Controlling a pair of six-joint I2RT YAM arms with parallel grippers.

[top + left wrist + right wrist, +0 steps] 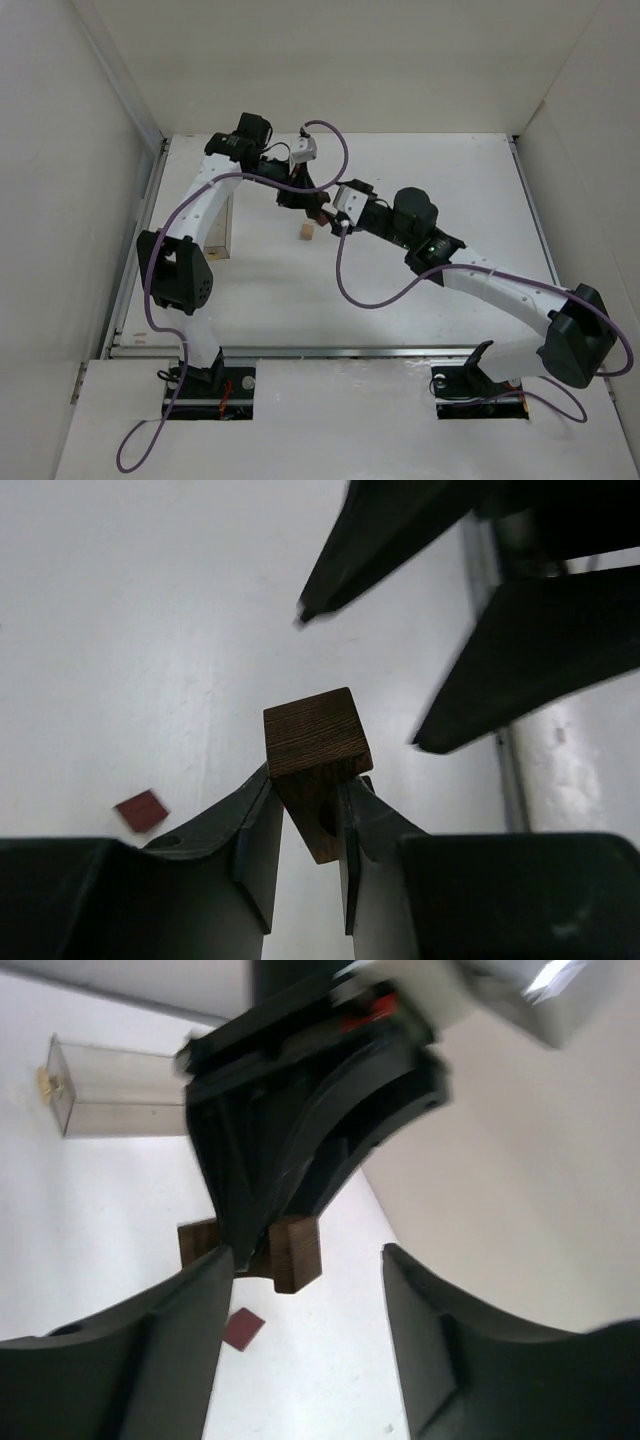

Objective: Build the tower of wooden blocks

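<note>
White table (450, 180), two black-and-white arms both reaching toward its middle, wrists close together. Clear rectangular plastic box (120, 1105) sits off to the left under the left arm, well apart from the blocks, not part of the build.

Left gripper (310, 780): fingers pinched on the dark brown wooden block (315, 735), gripping its lower part with the top face sticking out past the fingertips. Block looks lifted clear of the table; it touches nothing else.

Right gripper (358, 678): fingers spread wide, holding nothing, pointed at the left gripper and its block from just beside. Could be lining up for a handover or a steadying grip, can't tell which.

Pale tan wooden cube (305, 232): alone on the table near both grippers, nothing on top. Seen only from the top camera; neither wrist view catches it, so I can't tell if the held block is right over it.

Small maroon wooden square piece (141, 810): lying flat on the table, near the grippers, untouched.

Progress: early, by my read. No two blocks are stacked. One block is picked up and that's all. Left to do: set the dark brown block on the tan cube as the likely base, release it, then pick up the maroon piece and cap the stack.
</note>
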